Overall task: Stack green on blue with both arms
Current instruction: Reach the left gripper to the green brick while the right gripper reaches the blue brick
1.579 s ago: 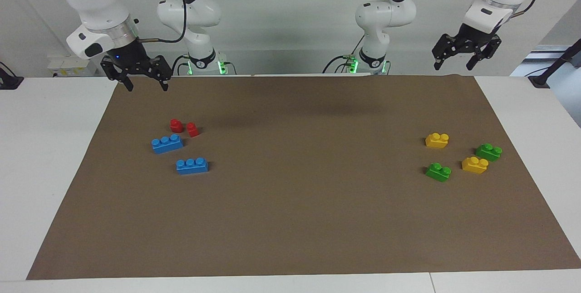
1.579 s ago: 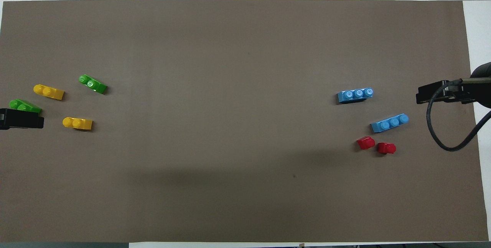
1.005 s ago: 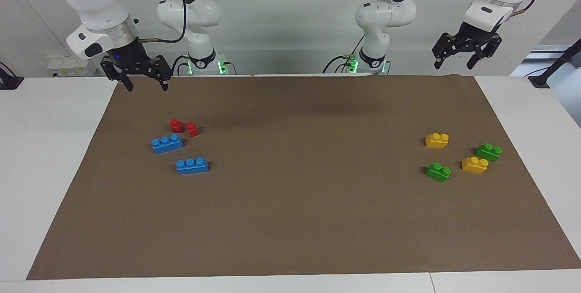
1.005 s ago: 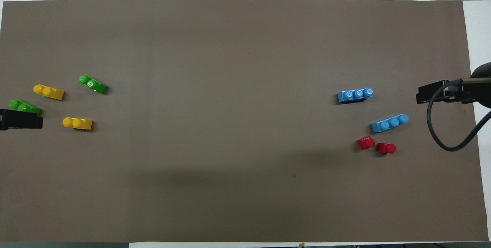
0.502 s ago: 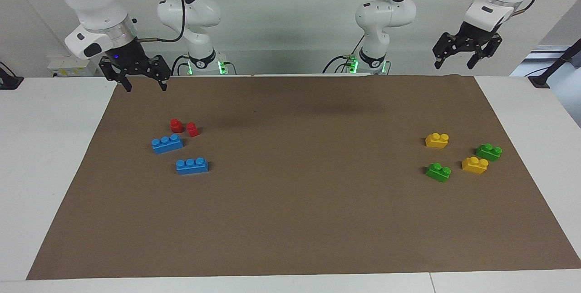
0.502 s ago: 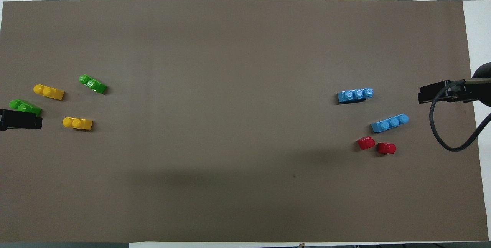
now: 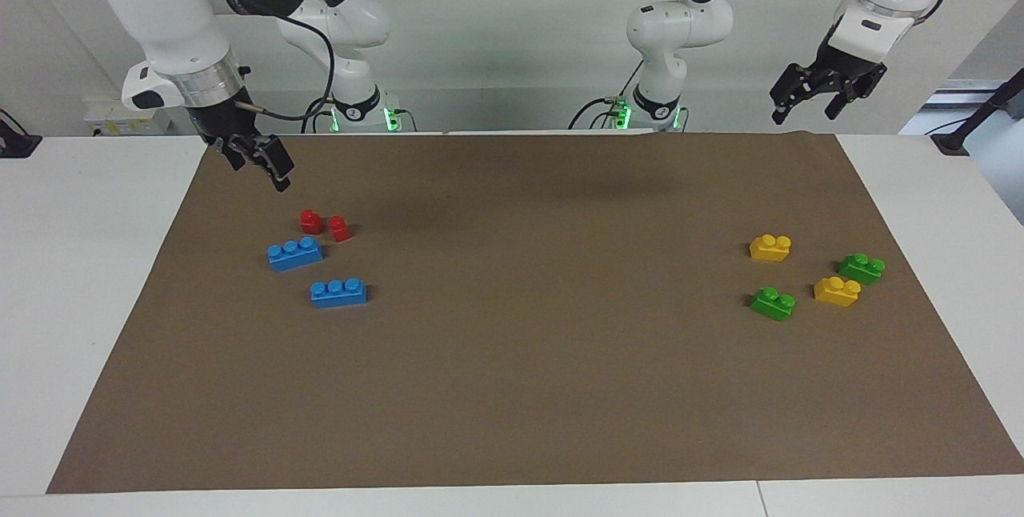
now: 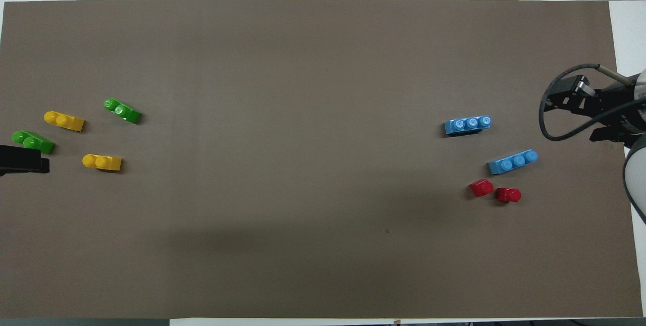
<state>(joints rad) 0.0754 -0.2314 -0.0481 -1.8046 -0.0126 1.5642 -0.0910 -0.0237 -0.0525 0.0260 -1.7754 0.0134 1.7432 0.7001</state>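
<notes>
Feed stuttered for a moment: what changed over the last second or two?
The right gripper turned at the wrist and dipped toward the red pieces; the left gripper turned slightly, still raised near the table's edge. Neither holds anything. No brick moved.

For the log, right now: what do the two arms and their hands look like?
Both arms are white, rounded jointed segments with dark grey joint sections and looping black cables. Each ends in a black two-finger hand: the right hand below a silver wrist ring, the left hand below a white wrist.
</notes>
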